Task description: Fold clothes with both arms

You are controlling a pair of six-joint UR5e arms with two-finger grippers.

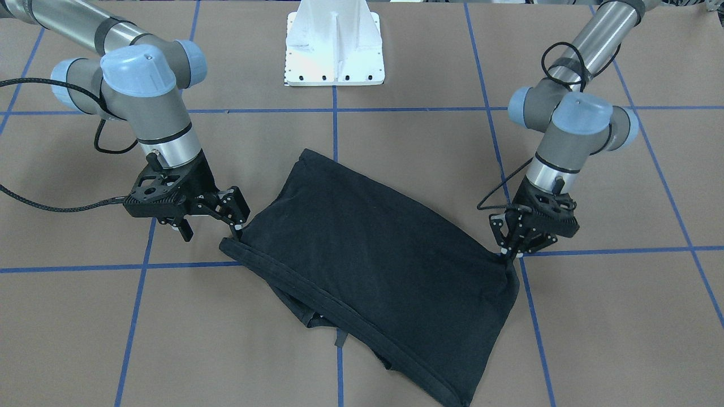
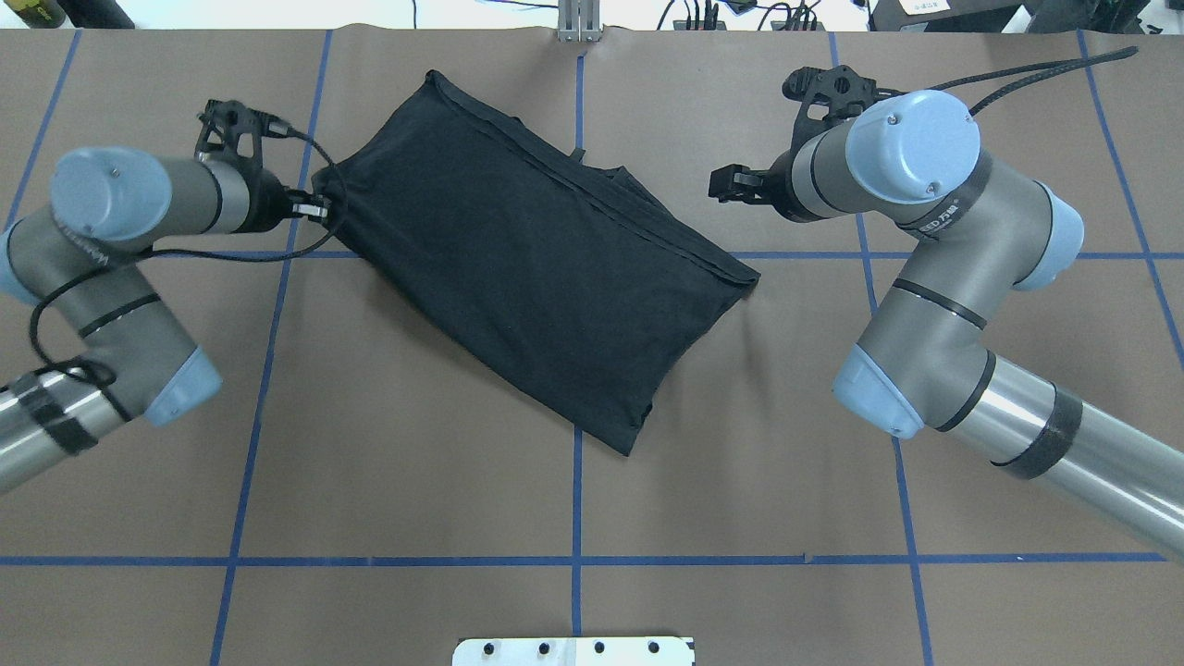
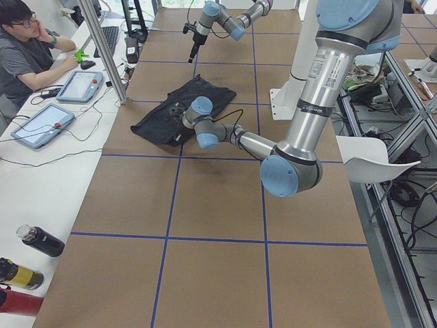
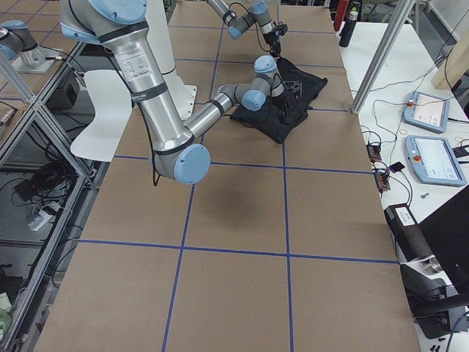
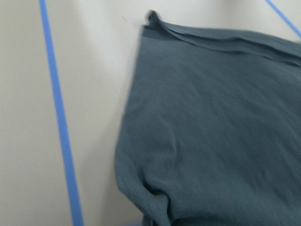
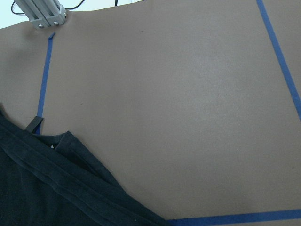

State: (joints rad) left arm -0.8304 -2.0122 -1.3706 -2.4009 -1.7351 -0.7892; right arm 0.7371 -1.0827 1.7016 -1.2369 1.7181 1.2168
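Observation:
The black T-shirt [image 1: 373, 254] lies folded over in a slanted oblong on the brown table, plain black side up. My left gripper [image 1: 506, 253] is shut on its corner on my left, and the cloth is drawn to a point there [image 2: 324, 205]. In the left wrist view the shirt [image 5: 211, 132] fills the right and bunches at the bottom edge. My right gripper [image 1: 210, 228] stands open beside the opposite corner; its fingertips [image 1: 237, 224] are well above the table, clear of the hem, with no cloth held. The right wrist view shows only the shirt's edge [image 6: 56, 183] at lower left.
The white bolted pedestal [image 1: 334, 51] stands at the robot's side of the table. Blue tape lines [image 2: 578, 560] grid the brown surface. A metal post [image 2: 578, 18] rises at the far edge. A person [image 3: 27, 51] sits at a side desk with tablets [image 3: 41, 124] and bottles [image 3: 41, 240].

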